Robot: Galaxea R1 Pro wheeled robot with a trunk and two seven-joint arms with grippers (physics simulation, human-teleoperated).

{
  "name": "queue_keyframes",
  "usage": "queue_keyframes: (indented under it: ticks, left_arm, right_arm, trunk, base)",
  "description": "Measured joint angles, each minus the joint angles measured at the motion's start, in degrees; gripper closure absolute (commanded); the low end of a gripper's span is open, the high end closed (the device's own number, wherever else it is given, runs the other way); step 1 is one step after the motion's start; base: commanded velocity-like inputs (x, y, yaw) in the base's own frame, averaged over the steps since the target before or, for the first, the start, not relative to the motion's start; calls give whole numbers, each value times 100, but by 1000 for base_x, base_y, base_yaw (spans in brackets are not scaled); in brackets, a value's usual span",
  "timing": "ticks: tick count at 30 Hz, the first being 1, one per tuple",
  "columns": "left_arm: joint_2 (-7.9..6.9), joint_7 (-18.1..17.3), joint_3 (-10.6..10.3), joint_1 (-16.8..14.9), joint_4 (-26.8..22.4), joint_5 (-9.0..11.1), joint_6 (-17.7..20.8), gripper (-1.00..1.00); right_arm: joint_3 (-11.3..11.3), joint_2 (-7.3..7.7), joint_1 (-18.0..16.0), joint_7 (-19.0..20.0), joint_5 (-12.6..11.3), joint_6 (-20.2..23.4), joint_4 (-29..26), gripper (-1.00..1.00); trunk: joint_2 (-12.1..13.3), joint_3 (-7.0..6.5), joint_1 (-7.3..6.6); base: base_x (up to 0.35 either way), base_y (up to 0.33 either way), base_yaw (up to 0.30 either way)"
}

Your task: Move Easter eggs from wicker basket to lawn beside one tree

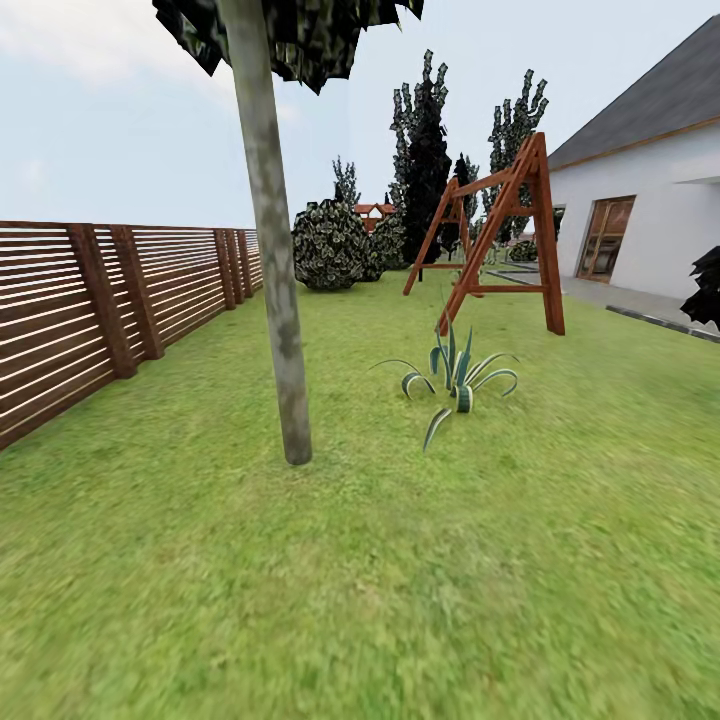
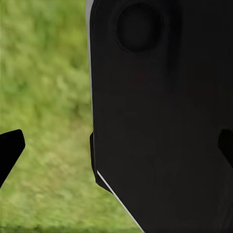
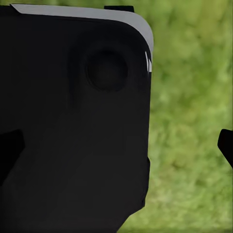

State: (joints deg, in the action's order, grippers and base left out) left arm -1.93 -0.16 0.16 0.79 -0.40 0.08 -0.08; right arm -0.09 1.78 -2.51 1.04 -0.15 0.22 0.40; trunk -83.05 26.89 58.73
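The tree (image 1: 270, 230), a thick straight grey-brown mottled trunk under a dark flat-leaved canopy, rises from the mottled green lawn (image 1: 400, 600) a little left of centre in the head view, ahead of the robot with open grass between. Its long axis runs upright with a slight lean, and its foot meets the grass near the middle of the picture. As I judge it, this trunk could serve as the drop-off tree, yet no patterned eggs and no brown wicker basket appear beside it, so the robot seems to be travelling, not handling.

Just right of the trunk's foot sits a spiky green-and-white striped plant (image 1: 455, 380). Beyond it stands a red-brown wooden swing frame (image 1: 500, 225), then a round leafy bush (image 1: 328, 245) and tall dark cypress-like trees (image 1: 425, 150). A brown slatted wooden fence (image 1: 90, 310) lines the left side; a white house with a grey roof (image 1: 640, 190) lies at the right.

In both wrist views a broad black robot panel blocks much of the sight, with blurred grass behind. The left gripper (image 2: 116, 145) and right gripper (image 3: 116, 145) each show dark fingers (image 2: 10, 145) at opposite edges, wide apart with nothing between them. Neither arm is clearly nearer the trunk.
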Motion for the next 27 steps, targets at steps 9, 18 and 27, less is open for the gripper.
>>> queue_keyframes:
  ticks: [9,18,27]
  left_arm:
    - [0,0,0,0,0,-12,3,-100]
    - [0,-8,0,0,-7,-24,23,-100]
    - [0,-8,0,0,-8,-24,24,-100]
  right_arm:
    - [1,4,0,0,-1,-9,0,-100]
    - [-21,-8,0,-36,-8,-7,0,-100]
    - [-28,-3,0,-48,-9,-1,0,-100]
  trunk:
    - [0,0,-2]
    - [0,0,-3]
    - [0,0,-3]
  base:
    - [82,0,0]
    - [317,73,90]
    - [293,211,293]
